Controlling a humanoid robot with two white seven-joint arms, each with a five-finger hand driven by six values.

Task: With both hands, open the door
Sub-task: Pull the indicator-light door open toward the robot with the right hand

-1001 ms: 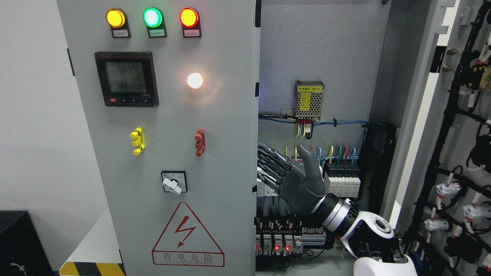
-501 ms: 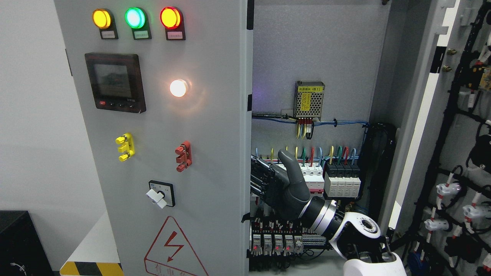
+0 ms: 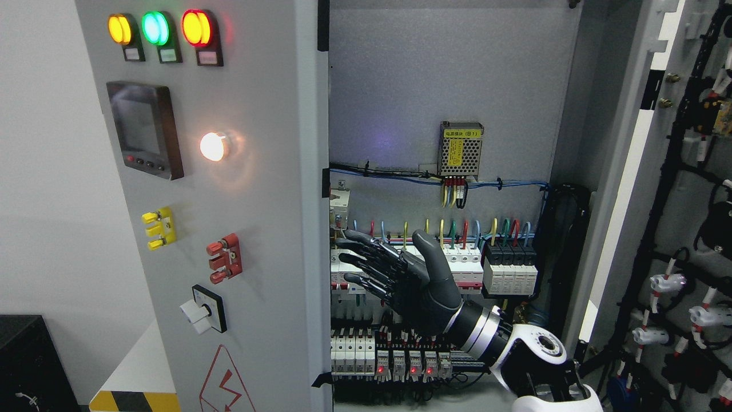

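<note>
Open gap right of door edge [image 3: 313, 229]; breaker rows [image 3: 457, 269] behind.

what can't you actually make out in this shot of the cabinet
Head view, the only one:
- Left hand: out of frame.
- Warning sign on the left door: cut off by the bottom edge.
- Meter screen: seen at a steep angle, digits unreadable.
- Some breakers: hidden behind the right hand.
- Label on the mesh box: too small to read.

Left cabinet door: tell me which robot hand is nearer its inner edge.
Right. The right hand hovers open just right of the left cabinet door edge, fingertips apparently short of it. The left hand is out of view.
</note>
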